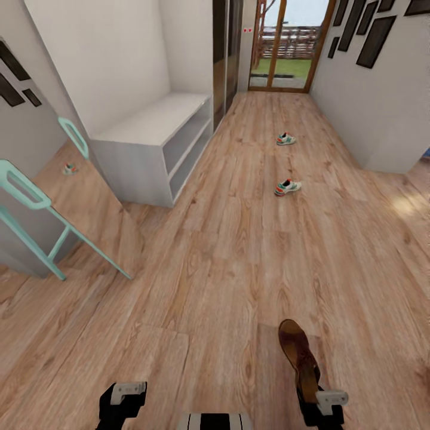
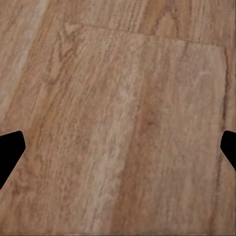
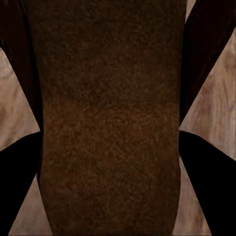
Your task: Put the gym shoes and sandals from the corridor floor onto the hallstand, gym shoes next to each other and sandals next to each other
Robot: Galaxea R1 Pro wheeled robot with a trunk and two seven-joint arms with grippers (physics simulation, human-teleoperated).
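Corridor floor (image 1: 227, 251), wood plank, runs from the robot up to a glass door (image 1: 285, 45) at the far end. Hallstand (image 1: 156, 143), pale grey bench unit w/ open shelves, stands against the wall, top bare. Mint-green frame (image 1: 36, 206) leans nearer the robot than the hallstand, same side. Two gym shoes lie on the floor well apart from the hallstand, out across the corridor: one (image 1: 287, 187) about level w/ its near end, other (image 1: 285, 139) level w/ its far end. One sandal (image 1: 298, 352), dark brown, far nearer the robot than the hallstand, held in the right gripper (image 3: 110, 162), fingers (image 3: 19, 182) closed against both sides of its sole. Left gripper (image 2: 118, 152) spread wide, nothing in it, over bare floor.
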